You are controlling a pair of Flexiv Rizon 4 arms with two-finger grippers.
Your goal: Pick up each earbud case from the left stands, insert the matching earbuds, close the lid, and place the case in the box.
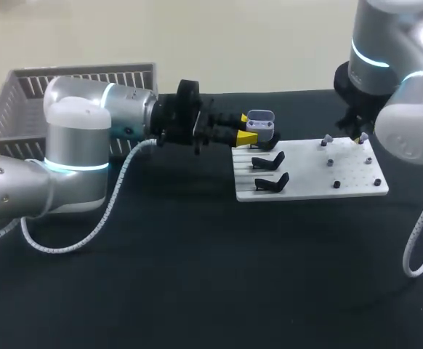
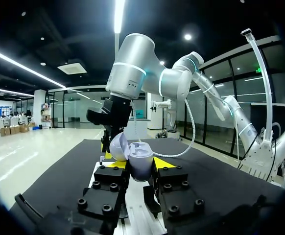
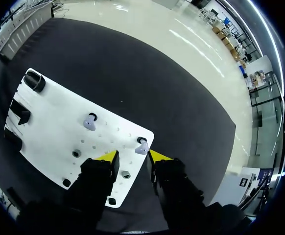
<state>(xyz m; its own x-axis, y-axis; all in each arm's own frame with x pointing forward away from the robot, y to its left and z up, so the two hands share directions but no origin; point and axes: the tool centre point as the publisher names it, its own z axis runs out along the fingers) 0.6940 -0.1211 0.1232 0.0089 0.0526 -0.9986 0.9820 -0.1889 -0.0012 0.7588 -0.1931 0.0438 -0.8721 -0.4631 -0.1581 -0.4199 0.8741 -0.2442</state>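
One earbud case [image 1: 261, 120], two earbuds [image 3: 89, 122] [image 3: 141, 147], three stands [image 3: 35, 81] [image 3: 20, 112] [image 3: 12, 137], one board [image 1: 357, 183], one basket [image 1: 22, 94]

Head view: even, diffuse light from above. Black table [image 1: 197, 291] reads matte and dark. White board [image 1: 306, 182] at 3 o'clock is bright, near washed out. Cyan ring lights glow on left arm [image 1: 73, 145] at 9 o'clock and right arm [image 1: 415, 123] at 1 o'clock. Left wrist view: soft sheen on the earbud case [image 2: 141, 161].
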